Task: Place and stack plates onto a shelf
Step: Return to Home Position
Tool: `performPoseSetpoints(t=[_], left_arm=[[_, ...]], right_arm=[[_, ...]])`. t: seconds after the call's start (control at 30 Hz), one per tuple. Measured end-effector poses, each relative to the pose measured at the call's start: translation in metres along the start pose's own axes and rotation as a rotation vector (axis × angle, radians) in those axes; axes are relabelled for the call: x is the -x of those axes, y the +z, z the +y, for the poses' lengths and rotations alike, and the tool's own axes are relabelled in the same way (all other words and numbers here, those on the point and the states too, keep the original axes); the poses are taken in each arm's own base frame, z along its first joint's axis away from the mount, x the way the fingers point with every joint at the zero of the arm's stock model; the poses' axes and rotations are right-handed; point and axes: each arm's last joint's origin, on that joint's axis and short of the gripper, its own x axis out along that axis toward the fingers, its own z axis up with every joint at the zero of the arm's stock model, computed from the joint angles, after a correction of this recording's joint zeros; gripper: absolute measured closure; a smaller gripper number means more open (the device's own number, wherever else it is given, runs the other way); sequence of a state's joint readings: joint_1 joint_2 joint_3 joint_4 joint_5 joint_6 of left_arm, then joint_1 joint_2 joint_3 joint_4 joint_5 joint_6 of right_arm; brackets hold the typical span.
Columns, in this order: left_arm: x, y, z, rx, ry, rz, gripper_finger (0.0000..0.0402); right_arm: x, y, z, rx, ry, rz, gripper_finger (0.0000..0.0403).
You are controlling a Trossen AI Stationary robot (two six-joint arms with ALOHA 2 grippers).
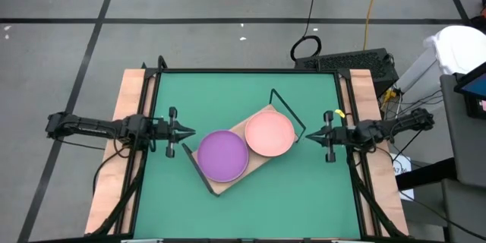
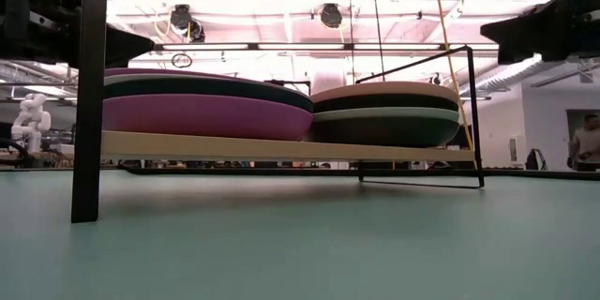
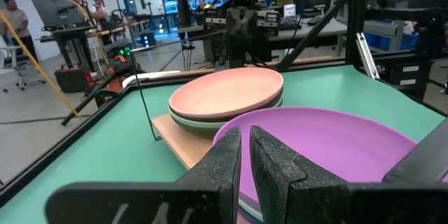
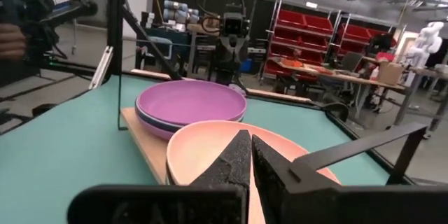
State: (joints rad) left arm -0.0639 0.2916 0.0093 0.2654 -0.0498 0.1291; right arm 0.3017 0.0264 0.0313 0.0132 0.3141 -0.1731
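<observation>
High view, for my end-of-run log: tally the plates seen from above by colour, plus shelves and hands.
Purple plate: 1
Pink plate: 1
Shelf: 1
Hands: 2, left hand, right hand
Total: 5

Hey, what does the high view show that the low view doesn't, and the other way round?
Only the high view: the shelf lying diagonally on the table, with the left gripper and right gripper shut, pointing inward from opposite table edges. Only the low view: the layers under each top plate, a dark plate in the purple stack, a pale mint plate between dark ones in the other. Both: two stacks on the shelf, a purple plate topping one, a pink plate the other.
</observation>
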Motion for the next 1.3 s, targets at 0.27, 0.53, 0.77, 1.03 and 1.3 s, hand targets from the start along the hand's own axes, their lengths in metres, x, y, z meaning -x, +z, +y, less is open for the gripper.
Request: performPoseSetpoints(t=[0.27,0.53,0.77,1.03,1.3], left_arm=[[0.0,0.002,0.0,0.002,0.003,-0.022,0.0362],[0.0,0.002,0.0,0.006,0.003,-0.022,0.0362],[0.0,0.002,0.0,0.009,0.003,-0.023,0.0362],[0.0,0.002,0.0,0.009,0.003,-0.022,0.0362],[0.0,0.002,0.0,0.009,0.004,-0.022,0.0362]], right_arm=[[-0.001,0.002,-0.005,0.009,-0.045,-0.027,0.0403],[-0.002,0.001,-0.01,0.001,-0.052,-0.027,0.0403],[-0.003,0.0,-0.014,-0.016,-0.049,-0.02,0.0403],[-0.003,-0.001,-0.016,-0.033,-0.034,-0.014,0.0403],[-0.003,-0.002,-0.016,-0.046,-0.001,-0.012,0.0403]])
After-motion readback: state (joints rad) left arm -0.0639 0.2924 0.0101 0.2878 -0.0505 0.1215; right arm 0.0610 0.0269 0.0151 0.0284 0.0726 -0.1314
